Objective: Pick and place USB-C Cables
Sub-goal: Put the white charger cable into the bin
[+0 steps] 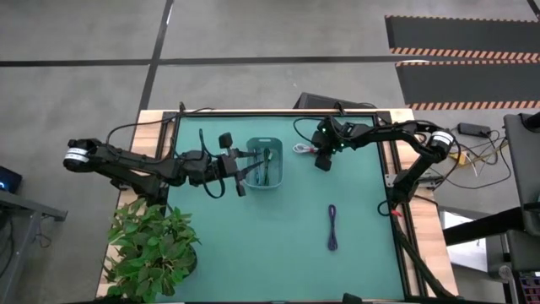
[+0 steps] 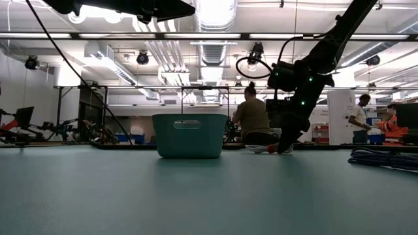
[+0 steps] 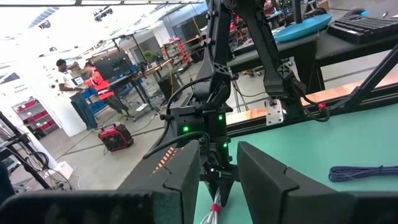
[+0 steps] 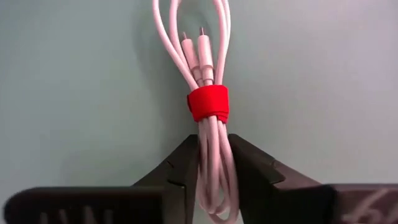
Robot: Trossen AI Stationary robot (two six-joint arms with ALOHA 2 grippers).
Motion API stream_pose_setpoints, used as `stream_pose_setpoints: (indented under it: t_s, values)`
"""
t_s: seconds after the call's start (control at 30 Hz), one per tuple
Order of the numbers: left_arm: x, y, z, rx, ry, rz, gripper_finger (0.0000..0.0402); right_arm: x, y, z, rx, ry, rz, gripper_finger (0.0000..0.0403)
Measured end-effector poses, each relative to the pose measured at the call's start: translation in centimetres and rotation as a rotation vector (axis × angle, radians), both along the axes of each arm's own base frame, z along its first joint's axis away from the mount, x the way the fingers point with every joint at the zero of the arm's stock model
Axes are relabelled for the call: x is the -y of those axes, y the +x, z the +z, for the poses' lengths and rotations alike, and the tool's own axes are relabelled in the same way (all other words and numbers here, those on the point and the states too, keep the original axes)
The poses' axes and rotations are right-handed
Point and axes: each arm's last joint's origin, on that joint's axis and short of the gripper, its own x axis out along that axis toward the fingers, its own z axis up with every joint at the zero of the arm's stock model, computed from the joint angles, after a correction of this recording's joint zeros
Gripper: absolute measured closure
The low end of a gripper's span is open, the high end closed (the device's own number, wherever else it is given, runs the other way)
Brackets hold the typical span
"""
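— Where the white cable with its red tie lies on the green mat, has the right gripper got it?
— Yes, its fingers are pinched on the bundle just below the tie, right of the teal bin, near the far edge.
— And the purple cable?
— Loose on the mat, well apart. A dark cable sits in the bin.
— The room?
— Workshop, bright ceiling lights, people beyond the table.
— The left gripper?
— Held level at the bin's left wall, fingers apart
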Motion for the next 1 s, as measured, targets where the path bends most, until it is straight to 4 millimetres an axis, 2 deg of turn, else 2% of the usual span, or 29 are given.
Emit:
stream_pose_setpoints:
  t_s: [0.27, 0.5, 0.67, 0.8, 1.0]
  values:
    - [0.0, 0.0, 0.0, 0.0, 0.0, 0.0, 0.0308, 0.0, -0.1, 0.4, 0.008, -0.01, -0.002, 0.0387]
    - [0.0, 0.0, 0.0, 0.0, 0.0, 0.0, 0.0308, -0.2, -0.2, 2.1, 0.065, -0.04, -0.005, 0.0389]
    - [0.0, 0.0, 0.0, 0.0, -0.001, 0.0, 0.0308, -0.6, -0.5, 4.1, 0.16, -0.033, 0.007, 0.0389]
    - [0.0, 0.0, 0.0, 0.0, -0.002, 0.0, 0.0308, -1.7, -0.6, 5.9, 0.245, -0.034, 0.036, 0.0389]
    - [0.0, 0.0, 0.0, 0.004, -0.012, -0.001, 0.0308, -4.3, -0.8, 8.0, 0.395, -0.075, 0.08, 0.039]
